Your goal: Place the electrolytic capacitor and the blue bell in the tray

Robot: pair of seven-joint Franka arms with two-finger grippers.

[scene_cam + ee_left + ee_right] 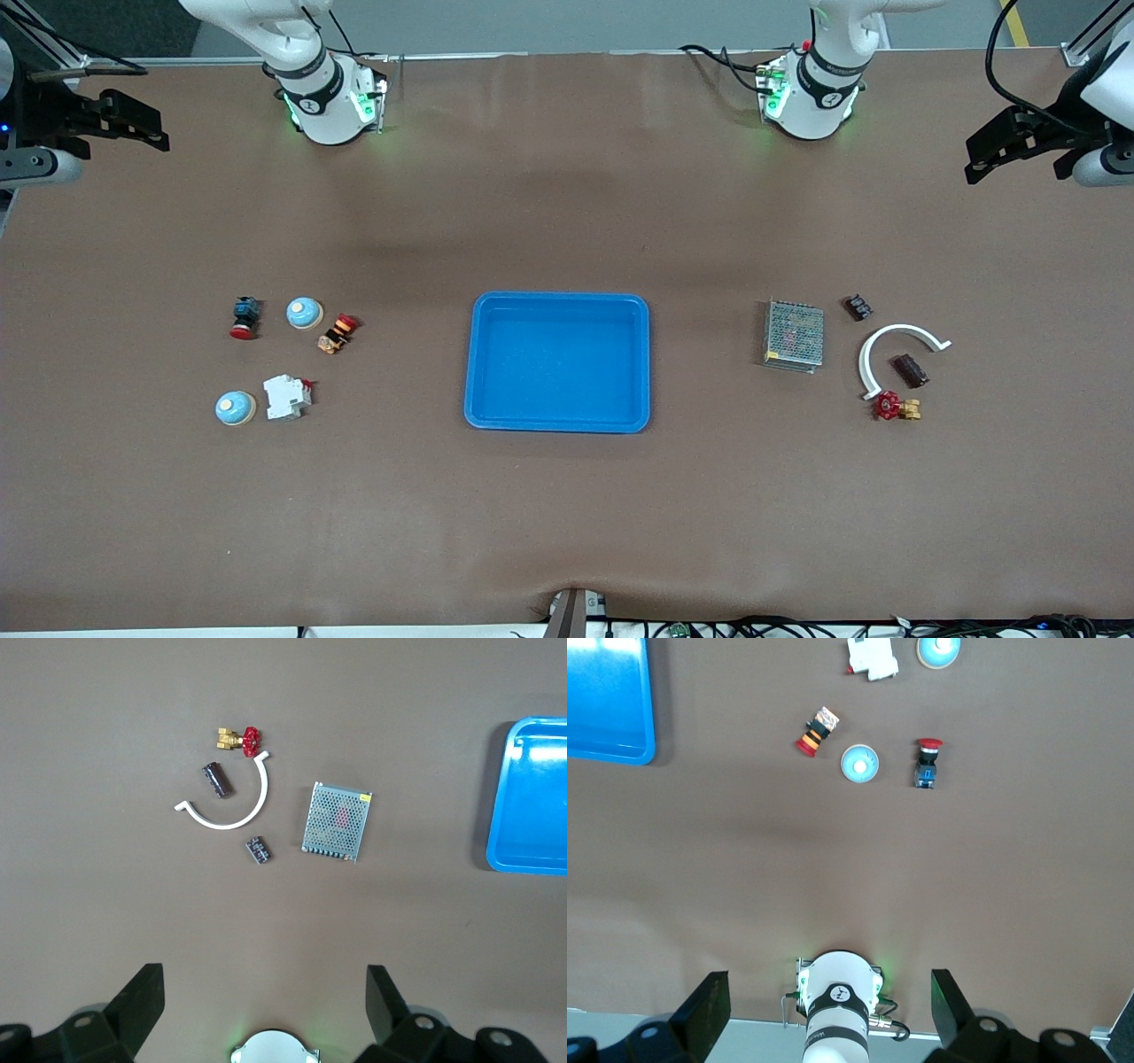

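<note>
The bright-blue tray (558, 361) lies empty at the table's middle; its edge shows in the left wrist view (532, 797) and the right wrist view (607, 700). The dark cylindrical electrolytic capacitor (910, 370) (215, 780) lies inside a white arc toward the left arm's end. Two blue bells lie toward the right arm's end: one (304, 312) (859, 763) farther from the front camera, one (236, 408) (938, 649) nearer. My left gripper (1001, 146) (266, 1010) is open and empty, high over the table's end. My right gripper (133, 120) (831, 992) is open and empty over the other end.
A grey mesh box (794, 335), a small black part (857, 307), a white arc (895, 347) and a red-handled valve (895, 407) lie around the capacitor. A red-capped button (245, 317), a second button (337, 333) and a white breaker (287, 396) lie around the bells.
</note>
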